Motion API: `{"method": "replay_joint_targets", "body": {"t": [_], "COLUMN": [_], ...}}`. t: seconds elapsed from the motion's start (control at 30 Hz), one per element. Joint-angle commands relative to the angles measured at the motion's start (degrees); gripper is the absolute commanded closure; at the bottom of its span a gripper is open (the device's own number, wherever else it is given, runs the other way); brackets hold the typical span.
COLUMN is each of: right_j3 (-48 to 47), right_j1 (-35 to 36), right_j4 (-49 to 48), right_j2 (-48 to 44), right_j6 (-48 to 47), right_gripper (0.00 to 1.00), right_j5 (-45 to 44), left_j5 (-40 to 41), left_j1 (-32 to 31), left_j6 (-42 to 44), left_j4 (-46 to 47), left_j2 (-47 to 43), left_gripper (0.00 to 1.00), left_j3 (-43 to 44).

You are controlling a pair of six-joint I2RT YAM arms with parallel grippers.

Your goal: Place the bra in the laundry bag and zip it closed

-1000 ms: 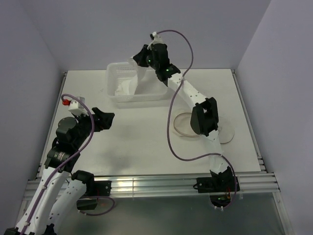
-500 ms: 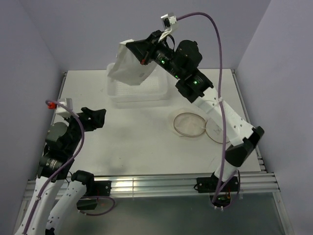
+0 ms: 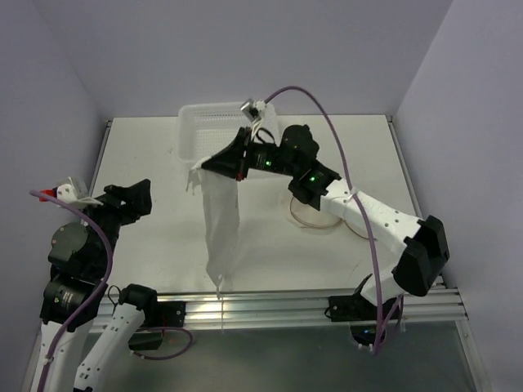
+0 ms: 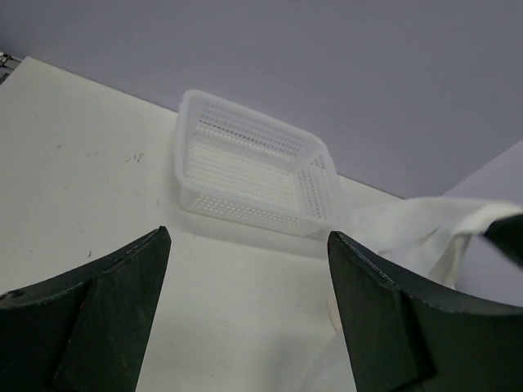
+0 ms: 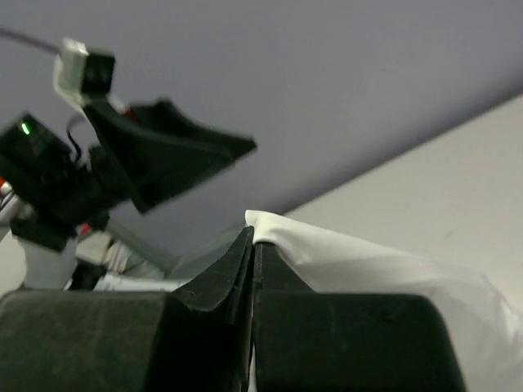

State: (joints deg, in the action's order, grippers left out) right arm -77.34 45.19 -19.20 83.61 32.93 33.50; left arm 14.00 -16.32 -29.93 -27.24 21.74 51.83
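Pale lilac walls on three sides, a white counter underneath, and at its far edge the white perforated basket, which is our landmark.

Just in front of the basket and up in the air, the right tool is clamped tight on a top corner of a white cloth. The right wrist view confirms it: jaws pressed together, with a fold of white fabric nipped at the very tips. From that single pinch the cloth hangs long and limp, trailing from the basket's near side towards the near edge of the counter. Whether its lower end touches the surface, I can't tell.

Why so high? My read is that the lift lets the fabric drop out straight, so it can be carried clear of the basket wall.

The laundry bag lies flat on the counter, to the right of the basket and nearer to us. It is mostly hidden under the right arm, with only a rim of beige mesh peeking out. Open or zipped? Can't say from here.

Well to the left of the basket, and nearer, the left tool has its jaws spread wide and grips nothing. Its camera frames the basket between its fingers, with the hanging cloth at the right edge. It looks parked in waiting, ready to steady the loose end or hold the bag.

The worry is that one-corner hold: a swinging cloth could slip or snag.
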Motion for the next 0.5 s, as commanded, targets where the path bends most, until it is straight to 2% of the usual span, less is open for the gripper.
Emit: {"method": "replay_joint_targets", "body": {"t": [0.0,0.2,0.47], "right_j3": [4.5,3.2,6.2], "right_j1": [1.2,7.6,13.5], "right_j4": [-12.6,-4.2,-6.3], "right_j2": [0.4,-3.8,-11.4], "right_j6": [7.1,0.3,2.1], "right_gripper": [1.0,1.0,1.0], "right_j5": [11.6,10.4,10.6], "left_j5": [2.1,4.1,5.2], "left_j1": [0.2,0.2,0.2], "left_j6": [-2.4,-3.6,-2.9], "left_j4": [-0.4,1.8,2.0], "left_j2": [2.0,3.3,4.1], "left_gripper": [0.15,0.15,0.15], "left_j3": [-1.0,-2.2,0.1]}}
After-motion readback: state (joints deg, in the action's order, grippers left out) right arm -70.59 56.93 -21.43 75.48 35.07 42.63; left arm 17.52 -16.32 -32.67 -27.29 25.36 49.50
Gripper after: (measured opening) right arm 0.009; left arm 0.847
